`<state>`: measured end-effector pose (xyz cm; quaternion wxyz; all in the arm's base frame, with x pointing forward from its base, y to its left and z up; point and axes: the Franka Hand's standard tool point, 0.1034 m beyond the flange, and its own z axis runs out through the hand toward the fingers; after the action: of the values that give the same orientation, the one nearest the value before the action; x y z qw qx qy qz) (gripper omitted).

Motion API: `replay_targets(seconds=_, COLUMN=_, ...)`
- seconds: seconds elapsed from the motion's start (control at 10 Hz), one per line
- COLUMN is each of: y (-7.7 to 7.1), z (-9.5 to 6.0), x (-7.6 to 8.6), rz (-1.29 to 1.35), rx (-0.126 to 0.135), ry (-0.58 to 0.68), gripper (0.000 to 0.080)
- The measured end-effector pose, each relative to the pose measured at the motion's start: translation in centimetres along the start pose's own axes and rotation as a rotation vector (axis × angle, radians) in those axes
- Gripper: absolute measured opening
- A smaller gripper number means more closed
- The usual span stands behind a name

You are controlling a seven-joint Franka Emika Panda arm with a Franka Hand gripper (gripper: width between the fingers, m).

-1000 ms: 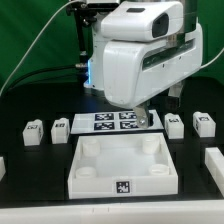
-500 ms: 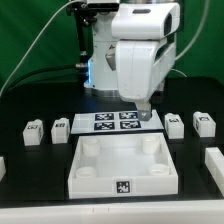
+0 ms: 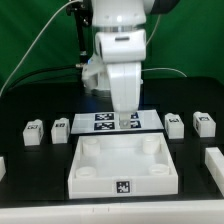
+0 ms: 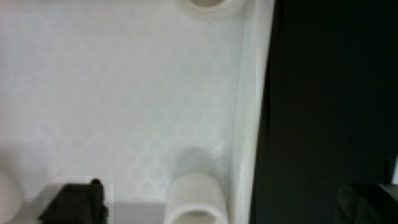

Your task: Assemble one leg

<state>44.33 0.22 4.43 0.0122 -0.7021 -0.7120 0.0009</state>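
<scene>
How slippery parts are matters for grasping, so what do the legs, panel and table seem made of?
Legs: likely hard white plastic, matte; crisp edges, even colour. Panel: seemingly the same plastic; smooth moulded sockets. Table: black, matte; material unclear.

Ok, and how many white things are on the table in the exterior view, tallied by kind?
Legs: 4
Square panel: 1
Marker board: 1
Edge-cut white pieces, kind unclear: 3
Total: 9
</scene>
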Motion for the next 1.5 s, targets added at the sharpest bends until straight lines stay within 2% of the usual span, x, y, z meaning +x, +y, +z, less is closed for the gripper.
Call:
replay_targets(seconds=0.3, y=-0.3, z=2.7, x=-0.3, rz=0.018, rx=0.022, ry=0.013, gripper=0.0649)
replay_targets(seconds=0.4, y=-0.6, z=3.1, x=-0.5, rz=0.023, rx=0.031, ry=0.015, gripper=0.0649)
replay_targets(seconds=0.5, y=-0.5, z=3.1, x=-0.5, rz=0.024, rx=0.03, ry=0.014, gripper=0.0604)
replay_targets(seconds=0.6, y=-0.6, z=3.1, x=-0.5, rz=0.024, rx=0.031, ry=0.015, gripper=0.0604)
replay_targets(seconds=0.8, y=-0.6, z=3.1, x=-0.5, rz=0.025, rx=0.032, ry=0.015, gripper=0.0331)
replay_targets(seconds=0.9, y=-0.6, z=3.1, x=-0.5, rz=0.025, rx=0.032, ry=0.015, gripper=0.0331)
replay_targets(seconds=1.0, y=-0.6, z=3.1, x=-0.5, rz=0.025, rx=0.033, ry=0.015, gripper=0.0133)
replay_targets(seconds=1.1, y=-0.5, z=3.1, x=-0.5, rz=0.025, rx=0.029, ry=0.015, gripper=0.0058)
replay_targets(seconds=1.5, y=-0.5, z=3.1, x=-0.5, rz=0.025, rx=0.029, ry=0.015, gripper=0.0058)
